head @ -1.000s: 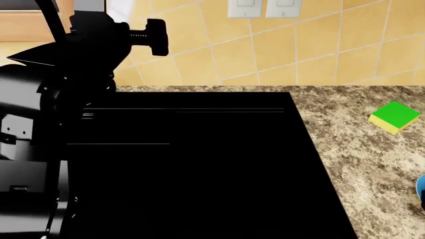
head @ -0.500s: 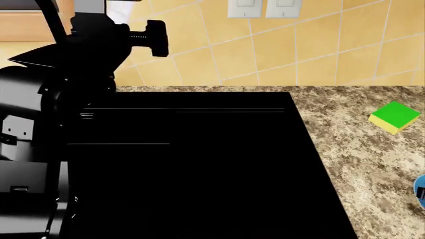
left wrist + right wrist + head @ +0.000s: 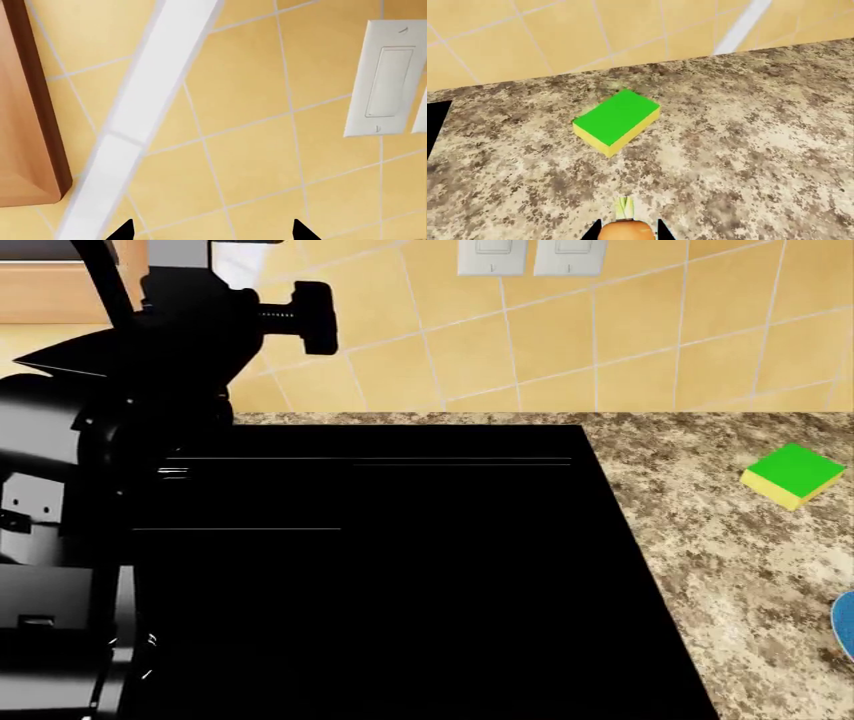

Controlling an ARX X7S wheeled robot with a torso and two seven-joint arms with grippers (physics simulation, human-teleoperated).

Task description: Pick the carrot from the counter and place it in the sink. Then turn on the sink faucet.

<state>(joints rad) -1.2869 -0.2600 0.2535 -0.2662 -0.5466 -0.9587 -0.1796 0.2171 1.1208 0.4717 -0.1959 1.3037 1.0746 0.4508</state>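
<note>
The carrot (image 3: 625, 232), orange with a pale green stem, sits between the two black fingertips (image 3: 594, 231) of my right gripper (image 3: 626, 233), which is shut on it just over the speckled counter (image 3: 740, 150). In the head view the black sink (image 3: 387, 580) fills the middle, with the counter (image 3: 721, 540) to its right. My left gripper (image 3: 211, 231) is open and empty, facing the tiled wall. My left arm (image 3: 120, 420) covers the sink's left side. The sink faucet is hidden. Neither the carrot nor the right gripper shows in the head view.
A green-and-yellow sponge (image 3: 616, 120) lies on the counter ahead of the carrot, also the sponge (image 3: 793, 475) right of the sink. A blue shape (image 3: 846, 628) pokes in at the right edge. Light switches (image 3: 534, 255) are on the wall, and a wooden cabinet (image 3: 27, 125) hangs near the left gripper.
The blue shape at the head view's right edge has shifted slightly. The left arm has barely moved. Sink and sponge are where they were.
</note>
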